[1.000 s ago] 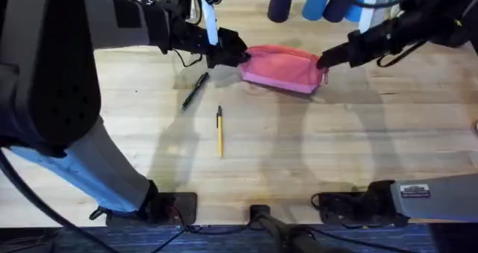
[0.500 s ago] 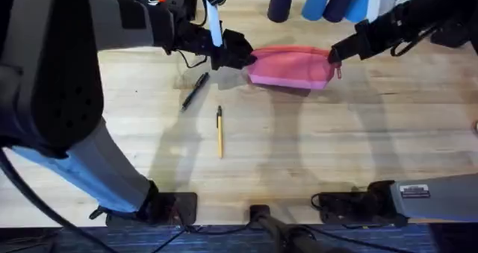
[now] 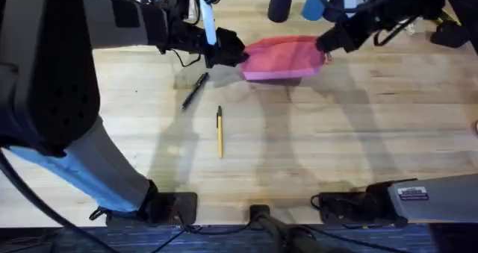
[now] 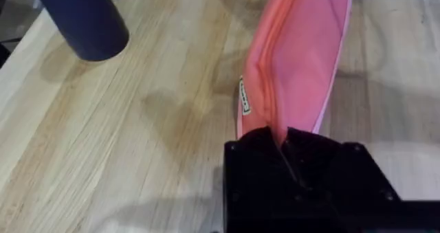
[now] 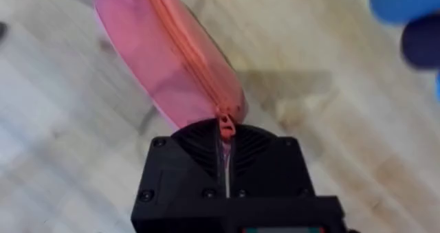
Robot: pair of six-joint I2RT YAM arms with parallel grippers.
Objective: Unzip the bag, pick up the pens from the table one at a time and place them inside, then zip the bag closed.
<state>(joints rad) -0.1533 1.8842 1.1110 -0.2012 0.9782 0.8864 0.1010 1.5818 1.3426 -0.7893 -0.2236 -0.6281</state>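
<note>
1. Nearest my arm bases, I am seeing the yellow-tan pen point(image 3: 219, 132) lying on the tabletop point(image 3: 336, 141), pointing away from the bases, well apart from both arms.
2. A little farther and to the left, the black pen point(image 3: 196, 89) is lying at a slant on the wood, also untouched.
3. Beyond the pens, I am holding the pink bag point(image 3: 282, 57) between my two arms, its shadow falling on the planks beneath it.
4. My left gripper point(image 3: 237, 51) is clenching its jaws on the bag's left end; in the left wrist view the fabric is running straight into the left gripper point(image 4: 285, 142).
5. My right gripper point(image 3: 326, 42) is pinching the bag's right end; in the right wrist view the zipper pull point(image 5: 225, 128) is sitting right at the closed jaws, with the zipper line point(image 5: 180, 40) looking closed along the bag.
6. Farthest off, dark blue and light blue cylinders point(image 3: 314, 1) are standing along the far edge.
</note>
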